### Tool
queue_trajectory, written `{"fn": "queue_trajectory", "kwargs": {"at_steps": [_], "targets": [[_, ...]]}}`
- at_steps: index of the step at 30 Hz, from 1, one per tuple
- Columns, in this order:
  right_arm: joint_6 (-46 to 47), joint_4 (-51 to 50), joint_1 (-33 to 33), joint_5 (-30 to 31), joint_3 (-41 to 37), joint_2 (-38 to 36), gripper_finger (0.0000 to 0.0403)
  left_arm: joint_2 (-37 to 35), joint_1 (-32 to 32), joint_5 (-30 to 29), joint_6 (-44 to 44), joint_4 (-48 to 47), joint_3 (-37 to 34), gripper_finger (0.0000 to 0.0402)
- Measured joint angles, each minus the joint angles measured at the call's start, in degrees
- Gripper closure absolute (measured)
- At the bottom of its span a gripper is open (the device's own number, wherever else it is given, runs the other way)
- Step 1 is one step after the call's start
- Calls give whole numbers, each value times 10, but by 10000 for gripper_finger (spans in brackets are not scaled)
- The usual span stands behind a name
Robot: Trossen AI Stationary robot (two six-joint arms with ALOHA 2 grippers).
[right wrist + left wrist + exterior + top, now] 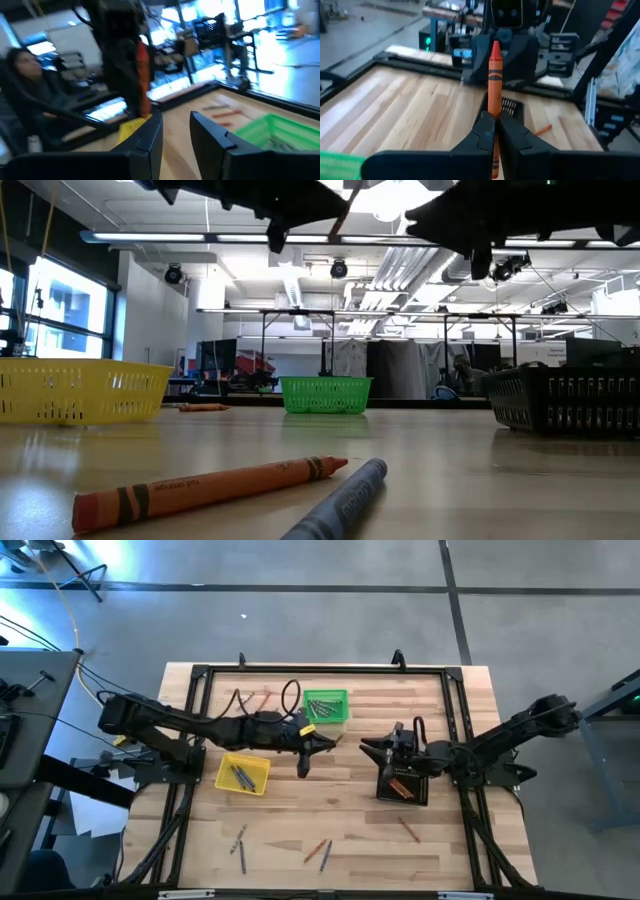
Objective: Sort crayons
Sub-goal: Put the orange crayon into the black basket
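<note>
My left gripper (325, 745) is above the table's middle, just near of the green basket (327, 706), and is shut on an orange-red crayon (494, 75). My right gripper (365, 747) faces it from the right, open and empty, above the black basket's (403, 786) far edge. In the right wrist view its fingers (152, 132) stand apart. The held crayon also shows in that view (143, 75). Grey crayons lie in the yellow basket (243, 773) and orange-red ones in the black basket. Loose crayons (318, 851) lie flat on the table near its front edge. My left gripper pinches the orange-red crayon's wrapped shaft (494, 107) between its two fingers (482, 131). The crayon stands crosswise to the fingers and sticks out on both sides of their tips, its pointed end (495, 47) free. It is lifted clear of the table.
More loose crayons lie at the far left (250, 698), front left (238, 840) and front right (408, 830). The low view shows an orange crayon (200, 490) and a blue-grey one (340, 502) close up. A black frame (330, 669) runs around the table's edges.
</note>
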Motion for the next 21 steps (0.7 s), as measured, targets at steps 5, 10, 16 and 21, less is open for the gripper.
{"fn": "queue_trajectory", "kwargs": {"at_steps": [5, 10, 16, 21], "targets": [[-14, 13, 0, -22, 27, 10, 311, 34, -10, -11, 0, 58, 0, 401], [-34, 9, 0, -25, 63, 34, 311, 46, -10, -11, -4, 81, 0, 401], [-49, 6, 0, -25, 91, 57, 306, 46, -13, -11, -4, 90, 0, 401], [-49, 0, -5, -26, 107, 75, 293, 46, -14, -11, 0, 96, 0, 401]]}}
